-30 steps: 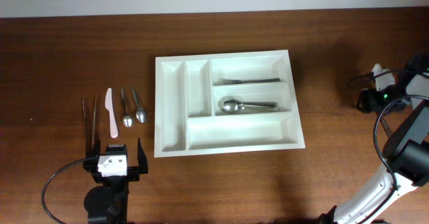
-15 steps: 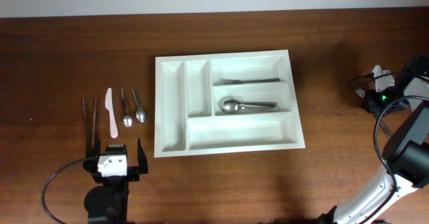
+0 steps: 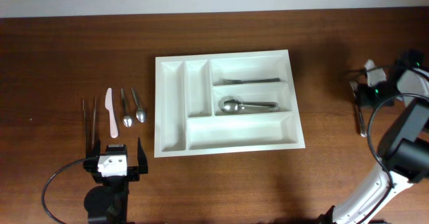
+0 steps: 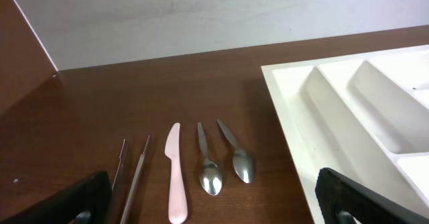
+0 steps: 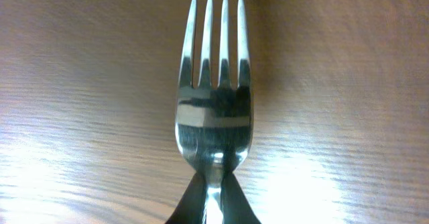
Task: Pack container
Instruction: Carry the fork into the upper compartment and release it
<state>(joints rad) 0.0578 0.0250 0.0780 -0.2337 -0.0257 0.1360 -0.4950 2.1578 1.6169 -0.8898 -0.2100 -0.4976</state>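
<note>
Pinching the fork (image 5: 213,117) at its neck, our right gripper (image 5: 213,207) is fully closed; the left gripper (image 3: 116,145) gapes empty. The container (image 3: 171,147) sits mid-table, well apart. We suspect so narrow a hold lets the fork swivel or drop in transit.

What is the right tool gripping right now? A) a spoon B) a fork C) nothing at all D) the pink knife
B: in the right wrist view the right tool is shut on the neck of a fork, whose four tines point away over the wooden table.
</note>
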